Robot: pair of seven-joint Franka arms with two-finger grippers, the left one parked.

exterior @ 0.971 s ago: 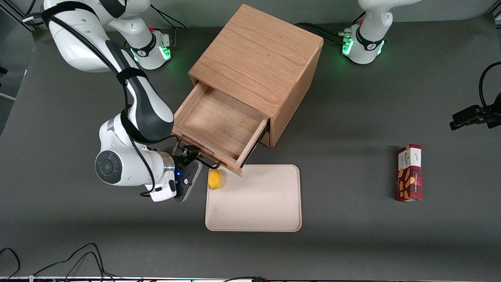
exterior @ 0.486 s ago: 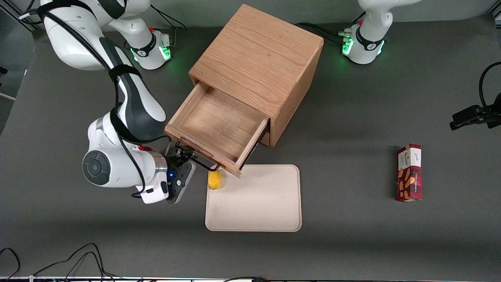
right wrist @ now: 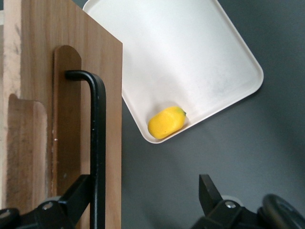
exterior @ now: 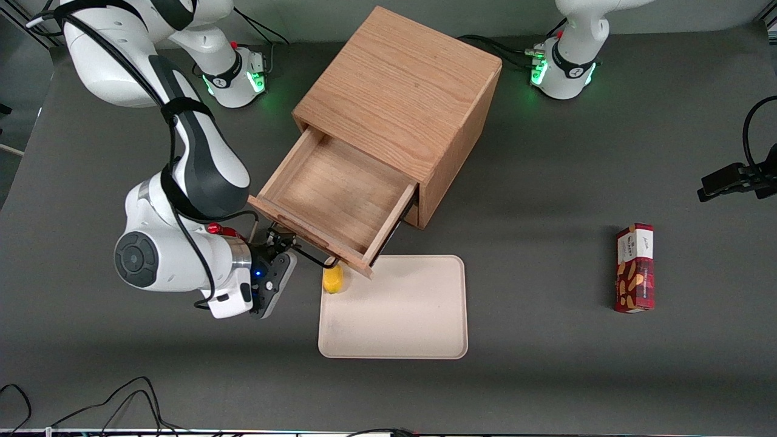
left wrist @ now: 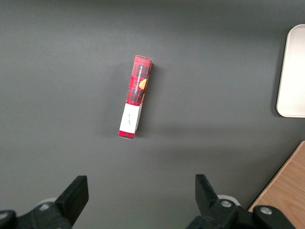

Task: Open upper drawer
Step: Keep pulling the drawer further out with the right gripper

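Since the earlier frames the right arm has drawn back toward its own end of the dark grey worktop point(exterior: 546, 273), and the shallow light oak upper drawer point(exterior: 331, 194) has slid a little further out of the cube-shaped oak cabinet point(exterior: 400, 91), its front corner now overhanging the corner of the cream rectangular tray point(exterior: 394, 321) where a small yellow lemon-like fruit point(exterior: 332, 279) lies. The arm's forearm slopes down to a bent wrist held well above the worktop just in front of the drawer. Its gripper point(exterior: 280, 238) points steeply down beside the drawer front, its fingers point(right wrist: 76, 198) spread wide with the thin black wire handle point(right wrist: 97, 152) hooked against one finger, not clamped.
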